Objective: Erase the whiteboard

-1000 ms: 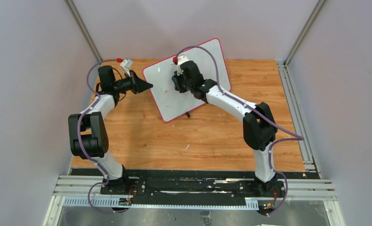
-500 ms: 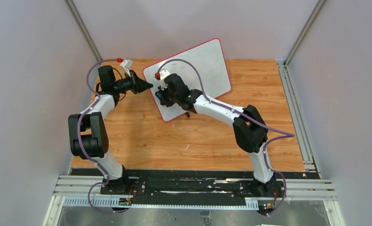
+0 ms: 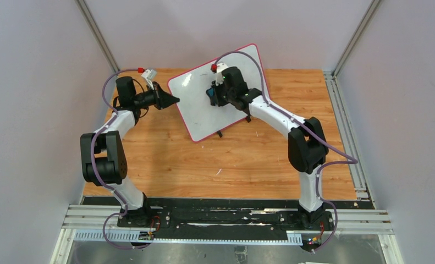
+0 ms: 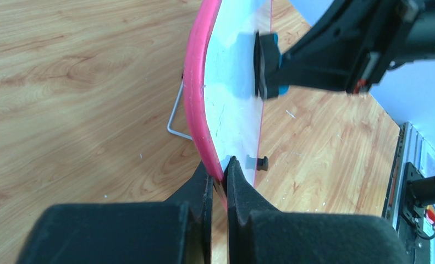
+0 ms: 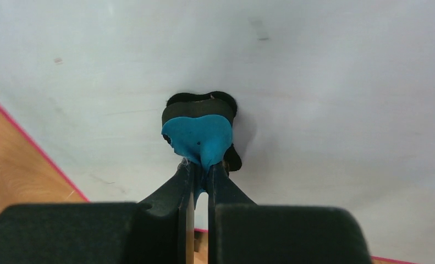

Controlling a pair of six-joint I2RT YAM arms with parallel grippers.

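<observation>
The whiteboard (image 3: 196,107) stood tilted at the back of the worktop (image 3: 231,159), its face toward the arms. The left fingers (image 4: 242,192) were closed on the board's pink frame at its left edge. The right fingers (image 5: 174,190) pinched a blue-and-black eraser (image 5: 198,135), pressed against the board's middle. A bent wire prop (image 4: 174,118) stood behind the board, and a small black foot (image 4: 262,162) showed beneath it. Bare wood stretched in front of the board; grey walls (image 3: 39,82) stood close behind and beside it.
</observation>
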